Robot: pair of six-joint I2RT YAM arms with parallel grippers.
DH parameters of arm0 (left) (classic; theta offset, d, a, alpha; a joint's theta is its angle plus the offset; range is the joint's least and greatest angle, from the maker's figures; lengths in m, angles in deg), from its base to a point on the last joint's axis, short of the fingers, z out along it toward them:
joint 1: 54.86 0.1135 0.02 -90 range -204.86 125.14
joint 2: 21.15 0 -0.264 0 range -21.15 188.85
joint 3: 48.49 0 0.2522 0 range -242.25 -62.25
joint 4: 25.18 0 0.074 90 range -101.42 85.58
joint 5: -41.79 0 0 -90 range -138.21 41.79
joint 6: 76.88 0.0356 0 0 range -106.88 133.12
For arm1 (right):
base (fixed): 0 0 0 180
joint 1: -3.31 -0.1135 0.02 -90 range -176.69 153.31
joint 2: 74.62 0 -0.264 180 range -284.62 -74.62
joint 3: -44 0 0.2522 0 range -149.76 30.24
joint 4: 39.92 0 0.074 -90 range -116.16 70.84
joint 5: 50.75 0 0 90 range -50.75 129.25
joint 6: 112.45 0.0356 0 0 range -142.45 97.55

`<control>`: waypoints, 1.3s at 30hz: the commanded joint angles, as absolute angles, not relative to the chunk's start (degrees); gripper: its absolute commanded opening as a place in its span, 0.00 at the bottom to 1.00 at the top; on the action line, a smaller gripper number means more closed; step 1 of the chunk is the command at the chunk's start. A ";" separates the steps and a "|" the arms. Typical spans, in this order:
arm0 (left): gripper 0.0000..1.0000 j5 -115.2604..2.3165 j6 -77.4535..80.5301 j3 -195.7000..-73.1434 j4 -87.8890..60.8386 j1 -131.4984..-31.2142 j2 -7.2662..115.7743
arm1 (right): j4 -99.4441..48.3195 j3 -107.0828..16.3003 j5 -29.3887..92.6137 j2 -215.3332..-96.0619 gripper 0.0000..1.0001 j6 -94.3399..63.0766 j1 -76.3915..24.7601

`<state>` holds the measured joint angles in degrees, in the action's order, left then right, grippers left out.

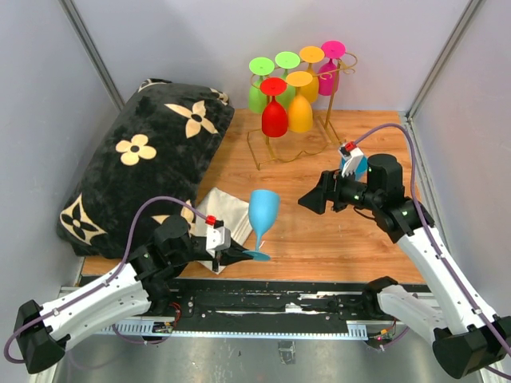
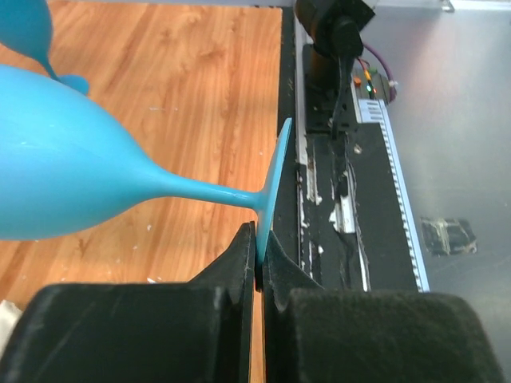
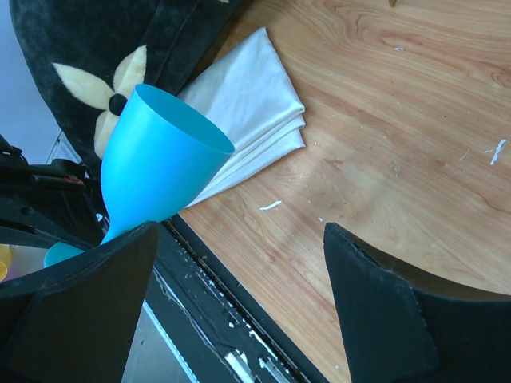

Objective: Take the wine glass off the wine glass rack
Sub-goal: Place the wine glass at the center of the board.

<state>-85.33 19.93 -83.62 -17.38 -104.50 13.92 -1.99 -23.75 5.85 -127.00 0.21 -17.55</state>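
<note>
Resting on wood table (image 1: 335, 239): wine glass rack (image 1: 270, 149), pillow (image 1: 144, 159); grey walls (image 1: 200, 40).

Blue wine glass (image 1: 263, 211), gold rack (image 1: 271, 148), black flowered pillow (image 1: 136, 175)

Blue wine glass (image 2: 72, 175) cropped at left wrist view's edge; rim unseen there.

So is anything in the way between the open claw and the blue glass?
Nothing visible. Only table lies between the open right gripper and the blue wine glass, held by its foot in the left gripper. The white cloth lies beyond the glass.
</note>
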 commanded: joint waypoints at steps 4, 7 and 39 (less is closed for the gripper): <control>0.00 -90.67 22.76 -81.58 -15.93 -104.95 8.29 | -4.24 -22.97 2.52 -126.46 0.85 1.21 -17.44; 0.00 -92.66 22.30 -80.77 -16.89 -104.95 5.15 | -7.16 -21.89 -0.82 -125.94 0.84 3.57 -17.45; 0.01 -102.52 17.77 -78.86 -23.81 -104.95 4.39 | -31.20 -17.46 -24.76 -134.81 0.73 18.54 -22.91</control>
<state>-100.79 18.66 -79.29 -20.81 -104.50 3.89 -27.11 -17.53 -20.03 -133.25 16.97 -19.93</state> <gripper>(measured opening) 0.031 0.754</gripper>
